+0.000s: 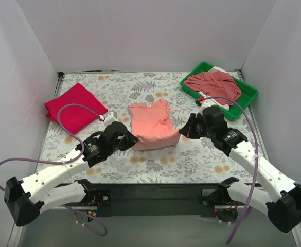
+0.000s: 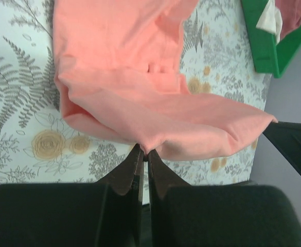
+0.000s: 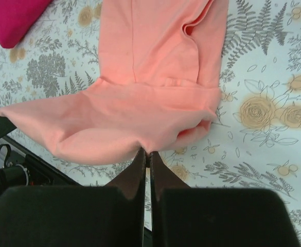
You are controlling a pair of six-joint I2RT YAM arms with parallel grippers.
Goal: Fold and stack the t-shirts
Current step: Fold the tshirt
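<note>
A salmon-pink t-shirt [image 1: 152, 123] lies in the middle of the floral table, its near hem lifted off the cloth. My left gripper [image 1: 131, 138] is shut on the hem's near left corner, seen in the left wrist view [image 2: 145, 150]. My right gripper [image 1: 183, 131] is shut on the hem's near right corner, seen in the right wrist view [image 3: 148, 151]. The shirt [image 2: 135, 77] sags between the two grips [image 3: 150, 87]. A folded crimson-red t-shirt [image 1: 74, 107] lies at the far left. A dusty rose-red t-shirt [image 1: 214, 84] sits bunched in the green tray, over a white one [image 1: 218, 101].
The green plastic tray [image 1: 247, 95] stands at the far right corner, also in the left wrist view [image 2: 266, 46]. White walls close in the table on three sides. The crimson shirt's corner shows in the right wrist view [image 3: 11, 18].
</note>
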